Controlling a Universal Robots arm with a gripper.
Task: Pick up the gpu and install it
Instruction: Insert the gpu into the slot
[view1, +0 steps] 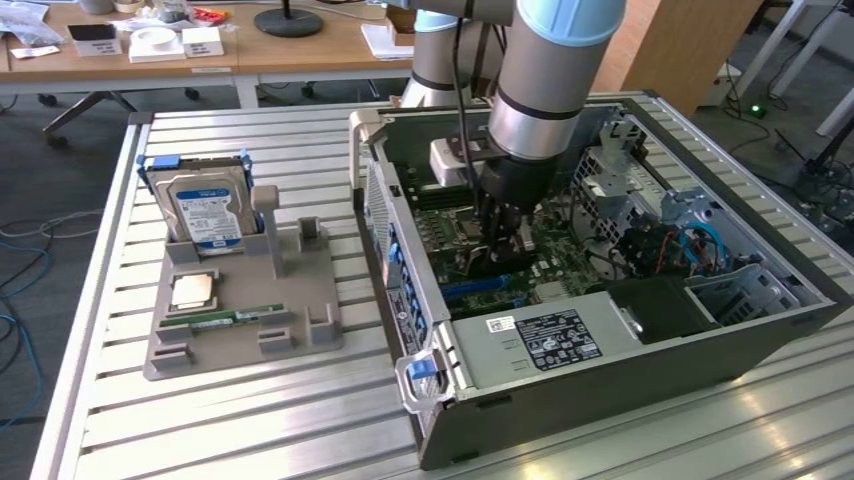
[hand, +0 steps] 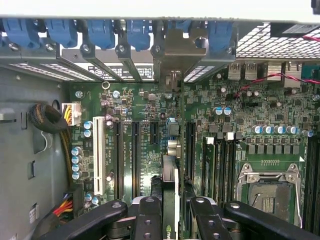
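Centrally, a robot arm (view1: 541, 90) is seen reaching down into an open computer case (view1: 601, 380) that lies on its side on a slatted metal surface (view1: 267, 420). The jaws are closed partway onto the top edge of the graphics card (hand: 170, 185), which is gripped between the two black fingers (hand: 147, 220). The card is held upright on its edge inside the case, just above the green motherboard (hand: 250, 125) and in line with the long black slots. Its silver end bracket (hand: 173, 52) is placed against the rear wall of the case, beneath a row of blue clips (hand: 100, 32). Whether the card is pressed fully into a slot cannot be told. A white slot (hand: 99, 160) and an empty processor socket (hand: 267, 192) are seen on either side of the card. On the exterior view's left, well apart from the case, a grey holder (view1: 240, 350) is set on the surface. A blue-labelled hard drive (view1: 207, 210) is stood upright in it, with a processor chip (view1: 196, 290) and a narrow green memory stick (view1: 220, 320) laid flat in front.
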